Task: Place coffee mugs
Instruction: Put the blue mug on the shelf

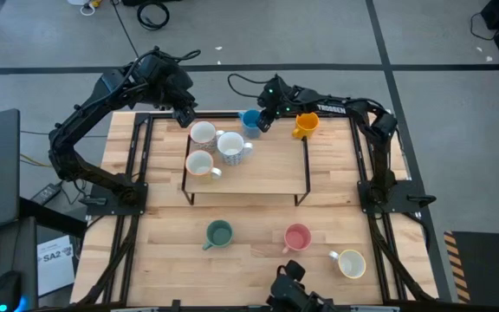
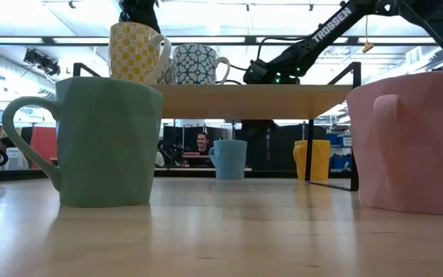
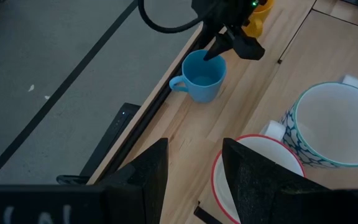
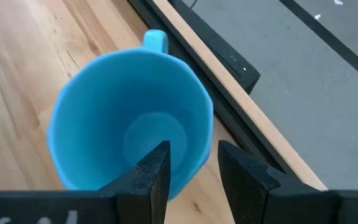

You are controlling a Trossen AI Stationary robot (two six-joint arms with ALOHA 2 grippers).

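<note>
A blue mug [image 1: 249, 120] stands upright on the table near its far edge, behind a raised wooden shelf [image 1: 267, 169]. My right gripper [image 4: 191, 171] is open at its rim, one finger inside the mug [image 4: 129, 124] and one outside. An orange-yellow mug [image 1: 304, 126] stands just right of it. My left gripper [image 3: 194, 177] is open and empty over the shelf's far left corner, just beside a white red-rimmed mug [image 3: 260, 171]. A blue-patterned mug [image 3: 331, 127] and a yellow-patterned mug [image 1: 199, 165] also stand on the shelf. My right gripper comes at the blue mug from above, slanting down. Its fingers stand astride the wall [image 4: 197, 165] on the side away from the handle [image 4: 155, 38]. I cannot tell whether either finger touches the wall. The mug stands upright on the table.
A green mug [image 1: 219, 234], a pink mug [image 1: 297, 237] and a cream mug [image 1: 351, 263] stand on the near half of the table. The shelf's black legs [image 1: 306, 165] and the table's far edge [image 3: 166, 99] lie close to both grippers.
</note>
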